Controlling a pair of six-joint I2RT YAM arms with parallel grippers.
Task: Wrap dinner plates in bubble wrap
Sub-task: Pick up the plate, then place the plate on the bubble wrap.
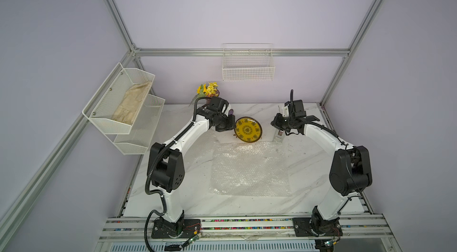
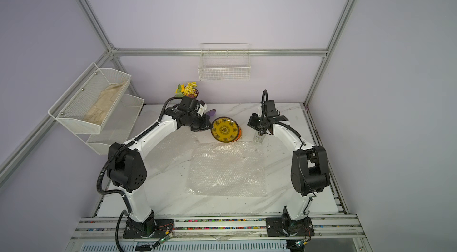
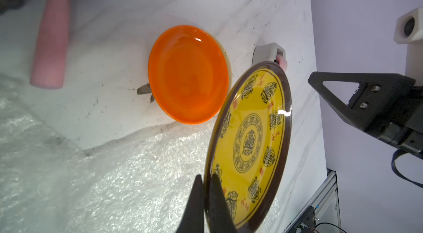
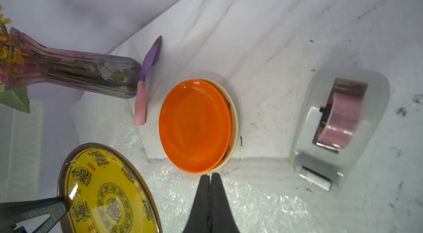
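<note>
Yellow plate, rim in left jaws, above bubble wrap edge.

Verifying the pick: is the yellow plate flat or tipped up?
Tipped up. Left tool grips the yellow plate by its rim; it slants clear of the orange plate, which lies flat.

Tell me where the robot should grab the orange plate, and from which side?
By its thin raised rim, probably. The orange plate lies flat on the cream plate, so only its edge fits between jaws. Come from the bubble wrap side, where the shut, empty right tool points at that rim; it must open first.
</note>
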